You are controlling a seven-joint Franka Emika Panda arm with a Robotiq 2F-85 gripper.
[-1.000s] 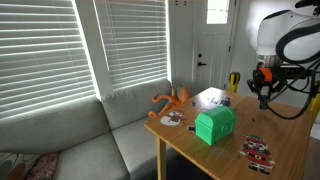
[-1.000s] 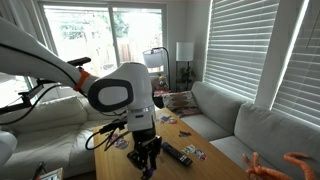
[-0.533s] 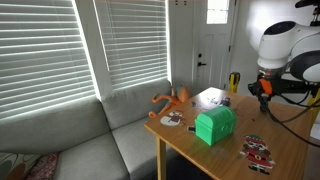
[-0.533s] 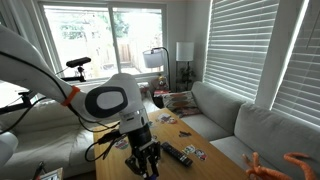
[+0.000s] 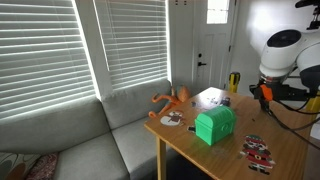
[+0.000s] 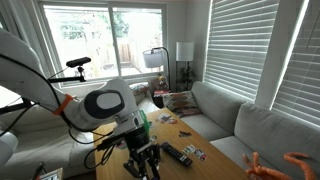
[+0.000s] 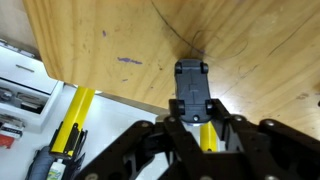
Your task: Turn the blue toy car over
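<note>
In the wrist view the toy car point(image 7: 193, 86) is small, dark and oblong, and it sticks out forward from between my fingertips. My gripper point(image 7: 195, 112) is shut on its rear half, just above the wooden table point(image 7: 110, 40) near the table's edge. In an exterior view the gripper point(image 6: 146, 166) hangs low over the table's near end, and the car cannot be made out there. In an exterior view the arm point(image 5: 277, 60) stands at the far right, with the wrist point(image 5: 262, 92) over the table's back corner.
A green box point(image 5: 214, 125) stands mid-table, with an orange long-limbed toy point(image 5: 172, 100) behind it and flat toys point(image 5: 257, 150) on the near side. A black oblong object point(image 6: 178, 154) lies beside the gripper. Yellow bars point(image 7: 75, 120) show beyond the table edge. A grey sofa point(image 5: 70, 140) adjoins the table.
The arm has turned the gripper, keeping it at about the same height above the tabletop. The jaws have stayed shut on the car.
</note>
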